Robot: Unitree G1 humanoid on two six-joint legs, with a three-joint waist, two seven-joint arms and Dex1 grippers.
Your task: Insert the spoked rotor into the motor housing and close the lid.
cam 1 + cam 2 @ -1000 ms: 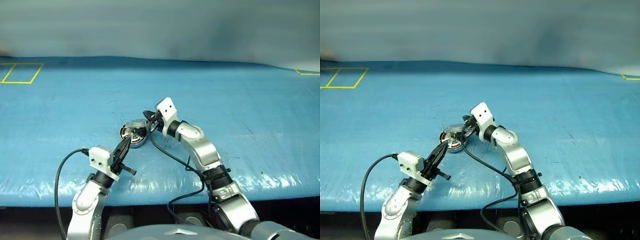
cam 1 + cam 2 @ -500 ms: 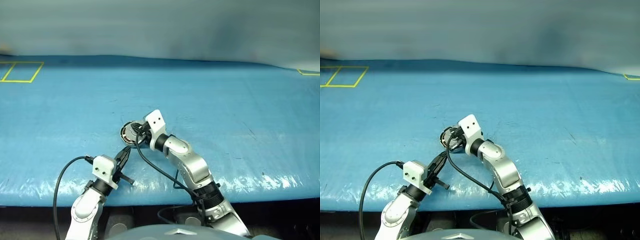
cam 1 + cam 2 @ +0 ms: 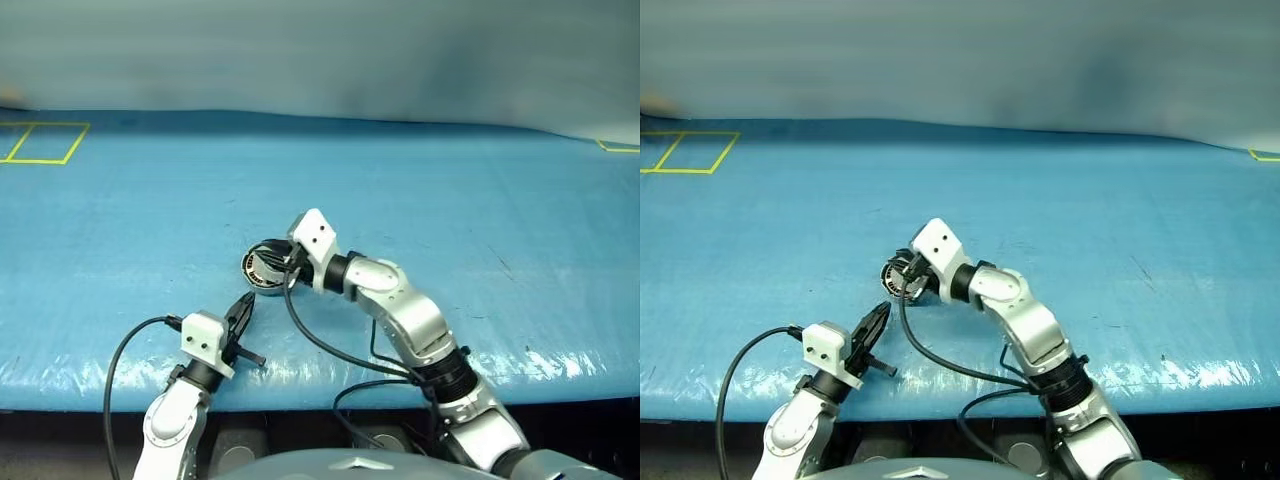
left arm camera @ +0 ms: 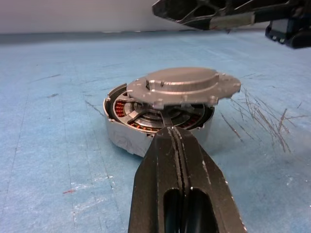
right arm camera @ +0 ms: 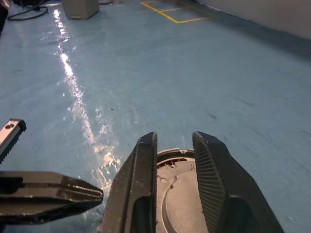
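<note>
The motor housing point(image 4: 121, 133) is a grey puck with copper windings, lying on the blue table just ahead of my arms point(image 3: 262, 270). The spoked rotor point(image 4: 158, 115) sits inside it, its silver spokes showing over the windings. The grey lid point(image 4: 187, 83) lies over the housing's top, shifted to one side and not flush. My left gripper point(image 4: 175, 132) is shut and empty, its tips just short of the housing's near wall. My right gripper point(image 5: 175, 138) hovers over the lid, fingers point(image 5: 141, 184) apart with nothing between them.
Blue sheeting covers the table, its shiny near edge point(image 3: 330, 375) close to my arms. Yellow tape marks a square at the far left point(image 3: 40, 145) and a corner at the far right point(image 3: 615, 146). Black cables trail from both wrists.
My right gripper swept over the housing, then drew back a little and opened. The lid, tilted up before, now lies over the housing. My left gripper sank slightly and stayed shut.
</note>
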